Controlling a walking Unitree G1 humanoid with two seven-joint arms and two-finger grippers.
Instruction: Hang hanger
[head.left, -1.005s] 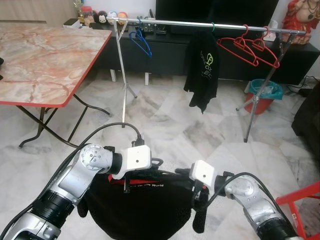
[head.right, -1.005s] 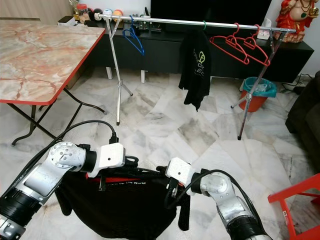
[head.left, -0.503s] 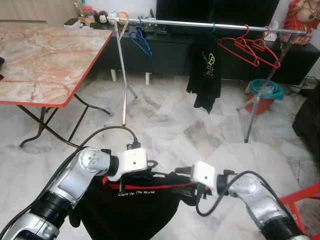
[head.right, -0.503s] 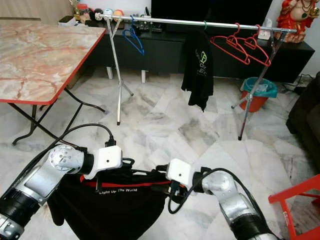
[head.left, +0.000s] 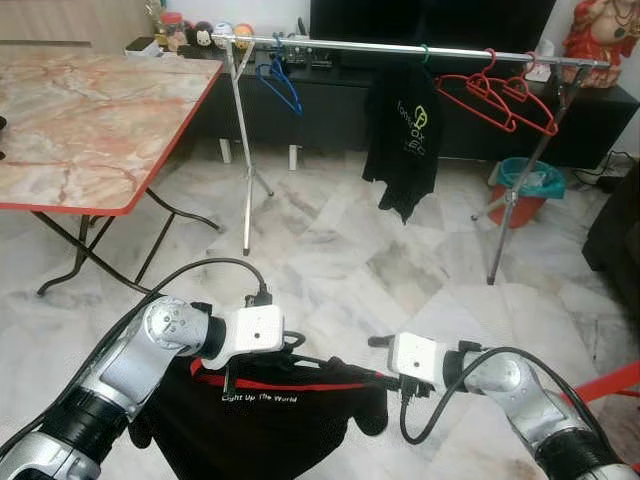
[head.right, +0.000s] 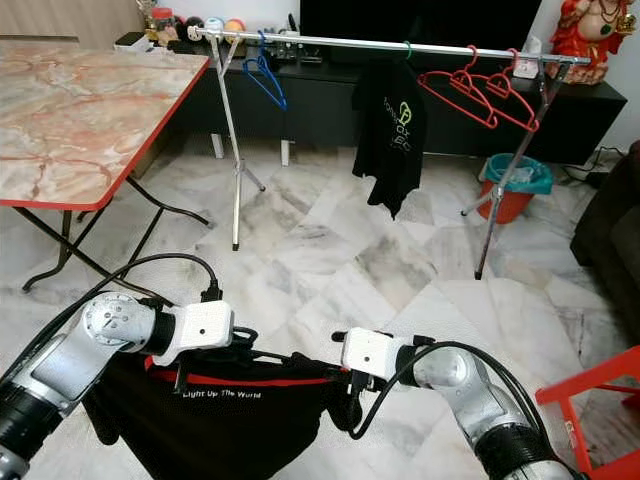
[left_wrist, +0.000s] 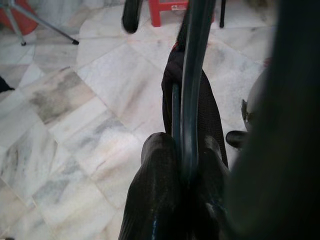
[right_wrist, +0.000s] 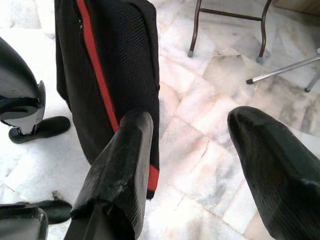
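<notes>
Left eye view: the black shirt (head.left: 270, 420) on its hanger (head.left: 300, 372) hangs low between the two arms, well short of the clothes rail (head.left: 420, 50) across the room. The left claw (head.left: 232, 378) sits near the middle of it, the right claw (head.left: 392, 380) at one end. The whole load rides on one grip, so it could tip or slide off during the carry. Against a second ago, the shirt is stretched flatter and the right arm reaches further out.

Right eye view: the same scene, with the red neckline level.

Left wrist view: the left claw is clamped on the hanger's thin bar, fabric bunched around it.

Right wrist view: the right claw stands spread wide with the shirt just beside one finger (right_wrist: 120, 170); it seems to hold nothing, though contact is hard to judge.
</notes>
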